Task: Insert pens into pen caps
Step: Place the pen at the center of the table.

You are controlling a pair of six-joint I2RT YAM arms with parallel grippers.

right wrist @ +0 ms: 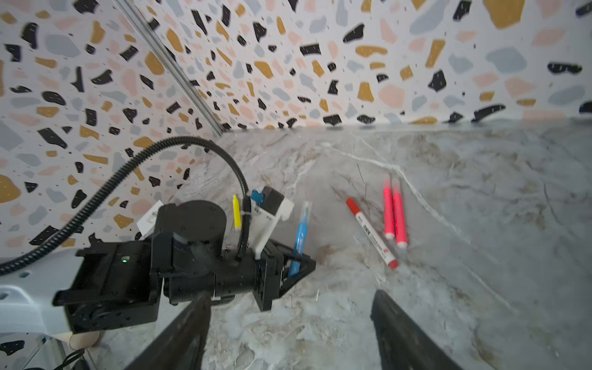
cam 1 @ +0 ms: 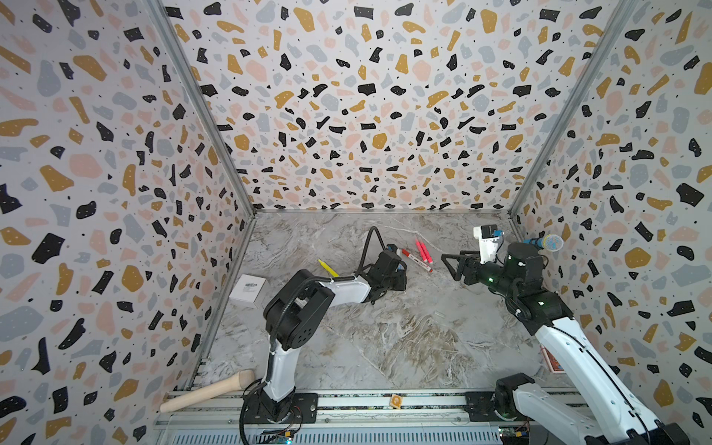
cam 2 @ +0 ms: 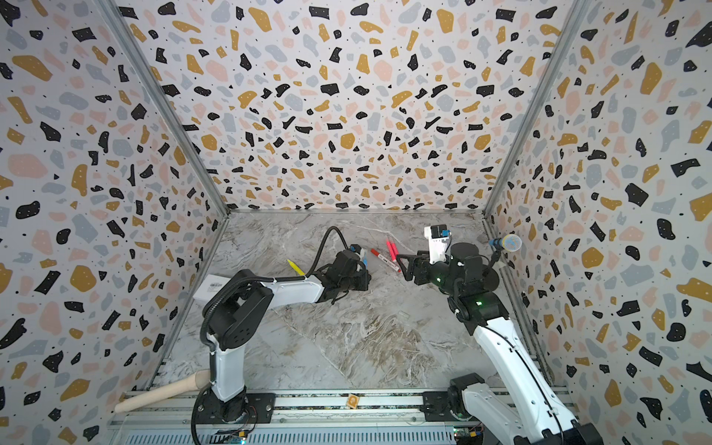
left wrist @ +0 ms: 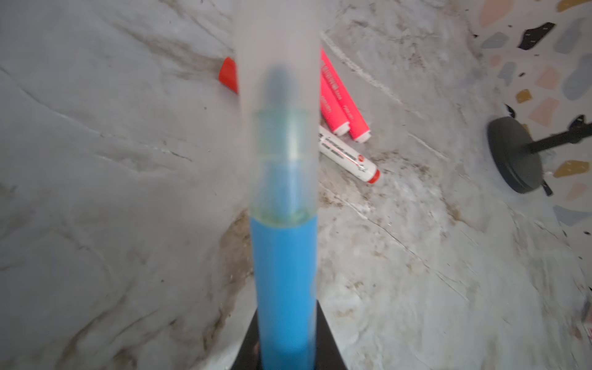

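At the bottom of the enclosure: a marbled grey-and-brown tabletop (cam 1: pixel 385 339) fills the lower middle of both top views.
Walls: terrazzo-print panels (cam 1: pixel 346 96) stand on three sides, flecked black, ochre, pink and grey, with metal strips in the corners.
Front rail: an aluminium rail (cam 1: pixel 366 400) runs along the bottom edge of the frame and carries both arm bases.
Left gripper (right wrist: pixel 296 264): clamped on the light blue pen (right wrist: pixel 300 235), near the centre of the top views.
Frosted cap (left wrist: pixel 278 64): sits over the blue pen's tip.
Right gripper (right wrist: pixel 293 296): fingers spread wide with nothing between them, right of centre.
Pink pens (cam 1: pixel 423 250): two lie side by side between the grippers, toward the back wall.
White-barrelled pen (cam 1: pixel 418 262): has red ends and lies just beside the pink pair.
Yellow pen (cam 1: pixel 327 267): lies left of centre, partly behind the left arm.
Edges: a white box (cam 1: pixel 248 291) is by the left wall, a wooden handle (cam 1: pixel 208 391) at lower left, and a microphone (cam 1: pixel 547 242) at the right wall.
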